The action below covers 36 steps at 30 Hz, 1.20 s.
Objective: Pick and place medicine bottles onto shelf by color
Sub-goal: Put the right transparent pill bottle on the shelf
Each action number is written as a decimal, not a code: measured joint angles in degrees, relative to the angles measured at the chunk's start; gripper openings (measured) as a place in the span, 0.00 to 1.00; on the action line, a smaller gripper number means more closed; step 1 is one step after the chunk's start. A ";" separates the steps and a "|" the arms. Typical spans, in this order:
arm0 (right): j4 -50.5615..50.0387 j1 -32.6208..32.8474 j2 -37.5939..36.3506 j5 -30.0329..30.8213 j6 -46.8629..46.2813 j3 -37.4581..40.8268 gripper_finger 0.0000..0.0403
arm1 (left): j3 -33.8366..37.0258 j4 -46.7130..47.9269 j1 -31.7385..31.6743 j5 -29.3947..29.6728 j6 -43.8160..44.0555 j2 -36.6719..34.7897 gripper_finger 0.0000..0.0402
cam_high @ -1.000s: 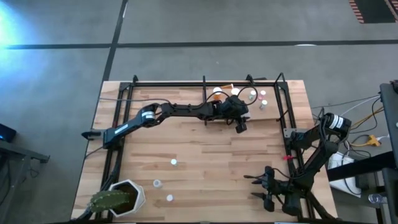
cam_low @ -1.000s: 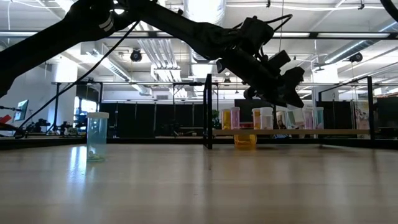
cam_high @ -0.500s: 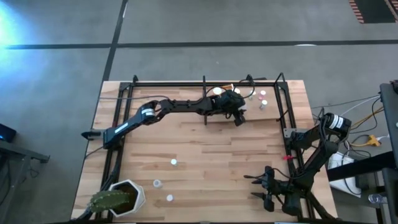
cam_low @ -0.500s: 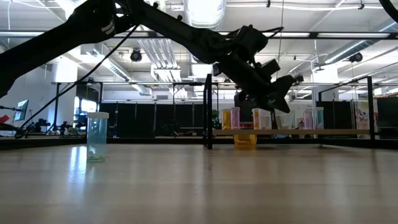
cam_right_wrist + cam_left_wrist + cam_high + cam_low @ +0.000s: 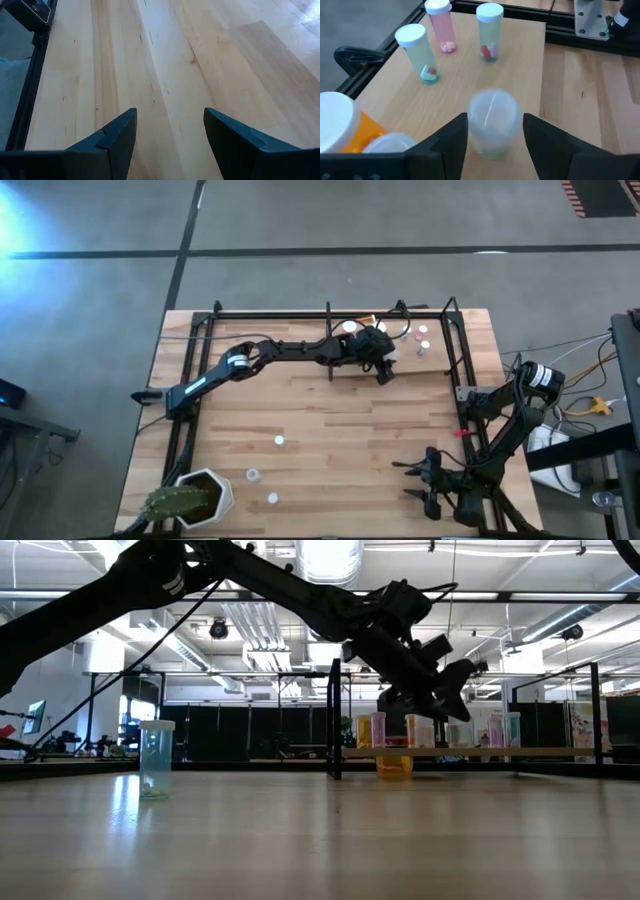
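Observation:
My left gripper point(image 5: 381, 356) reaches over the shelf point(image 5: 441, 356) at the table's far edge and is part open around a small clear bottle with a pale cap point(image 5: 492, 120). Whether the bottle's base rests on the light-wood shelf panel point(image 5: 525, 65) I cannot tell. On that panel stand a pink bottle point(image 5: 441, 22), two clear bottles point(image 5: 489, 31) point(image 5: 417, 52) and an orange bottle with a white cap point(image 5: 342, 125). Three small bottles point(image 5: 279, 441) point(image 5: 253, 475) point(image 5: 272, 498) stand on the tabletop. My right gripper point(image 5: 412, 480) waits open at the near right. My left gripper has the clear bottle between its two parted fingers point(image 5: 455, 137), one on either side of the body just below the cap point(image 5: 492, 102). The fingers slant down from the table's near-left side. The bottle stands upright between them.
A white pot with a green cactus point(image 5: 190, 498) sits at the near left corner. Black rods and upright posts point(image 5: 329, 340) frame the shelf. A clear bottle point(image 5: 157, 758) stands on the left in the low view. Bare wood lies under my right gripper point(image 5: 170, 127).
My left gripper has moved with the bottle toward the far edge, from just off the shelf's near rod to over the shelf panel, and has lowered a little. Over the last half second it has stayed almost still.

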State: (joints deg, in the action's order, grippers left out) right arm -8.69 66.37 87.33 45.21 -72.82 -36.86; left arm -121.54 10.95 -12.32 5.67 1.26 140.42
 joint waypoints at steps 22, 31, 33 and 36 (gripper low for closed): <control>-0.16 -0.23 0.40 14.27 1.62 0.00 0.54 | -0.07 -4.88 0.43 -2.36 -0.41 -2.95 0.55; -5.59 -10.46 0.85 13.73 -4.03 0.72 0.50 | 0.43 13.94 8.18 -1.01 -4.55 -14.97 0.55; -6.52 -14.18 0.85 11.17 -0.87 0.78 0.46 | 2.83 16.83 11.67 3.19 -6.50 -17.44 0.55; -7.15 -19.42 0.34 8.88 4.57 0.81 0.36 | 10.12 16.47 17.06 12.97 -7.92 -21.81 0.55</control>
State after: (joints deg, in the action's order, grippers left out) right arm -15.83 46.94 87.67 54.09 -68.25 -36.05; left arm -111.42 27.42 4.74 18.63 -6.66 118.61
